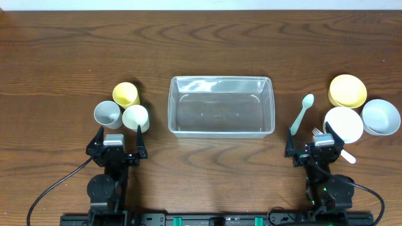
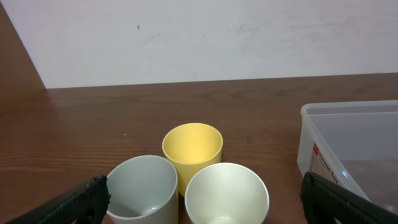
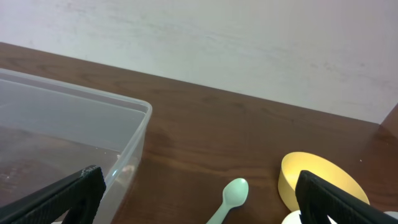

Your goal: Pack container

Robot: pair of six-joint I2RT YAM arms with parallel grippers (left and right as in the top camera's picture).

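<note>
The clear rectangular container (image 1: 221, 105) stands empty at the table's middle; it also shows in the left wrist view (image 2: 354, 149) and the right wrist view (image 3: 68, 137). Three cups stand at the left: yellow (image 1: 125, 94), grey (image 1: 107, 114), cream (image 1: 136, 117); all show in the left wrist view, yellow (image 2: 192, 147), grey (image 2: 143, 186), cream (image 2: 227, 194). At the right lie a mint spoon (image 1: 302, 112), a yellow bowl (image 1: 347, 91), a white bowl (image 1: 343, 124) and a pale blue bowl (image 1: 380, 117). My left gripper (image 1: 118, 139) is open just in front of the cups. My right gripper (image 1: 316, 143) is open near the spoon.
A white fork (image 1: 333, 144) lies by the right gripper beside the white bowl. The mint spoon (image 3: 229, 199) and yellow bowl (image 3: 317, 180) show in the right wrist view. A pale wall stands behind the table's far edge.
</note>
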